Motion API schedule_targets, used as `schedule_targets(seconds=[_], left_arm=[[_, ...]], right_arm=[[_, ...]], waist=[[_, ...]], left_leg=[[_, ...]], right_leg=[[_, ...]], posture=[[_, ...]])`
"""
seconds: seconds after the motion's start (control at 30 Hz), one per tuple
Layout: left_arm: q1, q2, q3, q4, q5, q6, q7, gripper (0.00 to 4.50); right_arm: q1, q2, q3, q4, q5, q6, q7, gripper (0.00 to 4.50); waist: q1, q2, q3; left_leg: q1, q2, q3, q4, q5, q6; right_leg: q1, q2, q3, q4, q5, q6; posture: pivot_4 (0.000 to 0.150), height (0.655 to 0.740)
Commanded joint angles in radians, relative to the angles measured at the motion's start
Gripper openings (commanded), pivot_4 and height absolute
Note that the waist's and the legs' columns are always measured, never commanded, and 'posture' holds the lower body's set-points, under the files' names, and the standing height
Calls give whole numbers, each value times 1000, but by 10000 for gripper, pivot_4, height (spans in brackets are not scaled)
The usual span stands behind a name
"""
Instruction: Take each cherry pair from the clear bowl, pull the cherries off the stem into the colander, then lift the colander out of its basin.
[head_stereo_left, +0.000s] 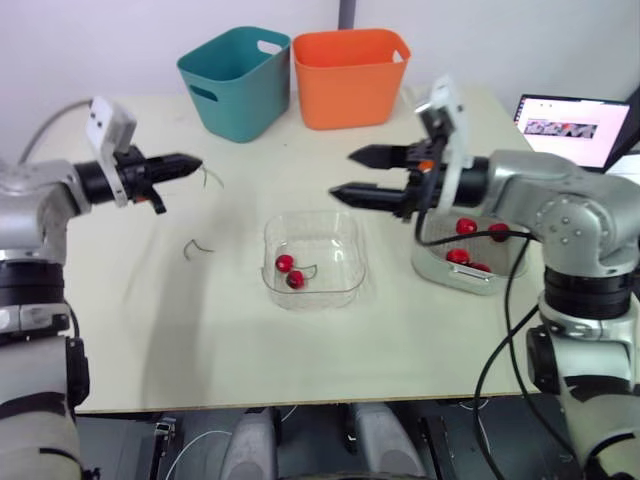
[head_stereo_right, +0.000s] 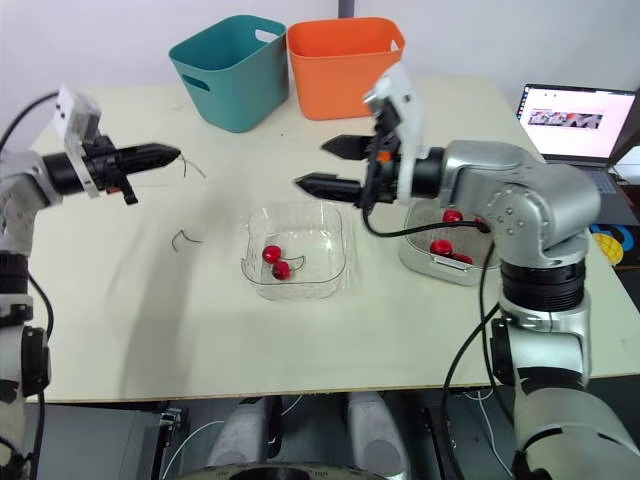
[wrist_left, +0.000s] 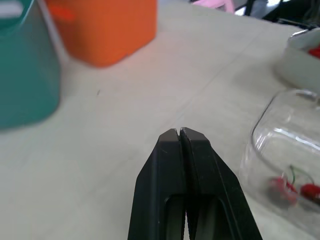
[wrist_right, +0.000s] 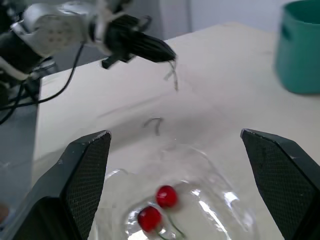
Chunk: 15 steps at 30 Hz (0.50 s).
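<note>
Pale counter (head_stereo_left: 200, 330), one cherry pair (head_stereo_left: 290, 272) left in the bowl (head_stereo_left: 340, 290), with the colander (head_stereo_left: 432, 265) just to its right. The right hand (head_stereo_left: 341, 173) hangs wide open above the bowl. The left hand (head_stereo_left: 190, 165) is pinched on a bare stem (head_stereo_left: 212, 178). I'd drop that, then pinch the next stem low.

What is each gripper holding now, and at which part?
Left gripper pinches a bare stem by one end; right gripper is open and empty.
</note>
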Motion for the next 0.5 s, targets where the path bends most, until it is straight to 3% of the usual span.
schedule_targets(seconds=[0.03,0.2,0.5], left_arm=[[56,33,66,4,-25,24,8,0],[142,53,132,56,-22,17,54,0],[296,68,234,52,-47,40,109,0]], right_arm=[[-27,41,82,-73,-19,4,-38,44784],[-2,32,176,-108,-62,-16,-32,44784],[24,20,169,-102,-65,-18,-26,44784]], waist=[[1,0,0],[5,0,0],[2,-1,0]], left_leg=[[0,0,0,0,0,0],[0,0,-1,0,0,0],[1,1,-1,0,0,0]], right_leg=[[0,0,0,0,0,0],[0,0,-1,0,0,0],[0,0,-1,0,0,-1]], posture=[[1500,7400],[1500,7400],[1500,7400]])
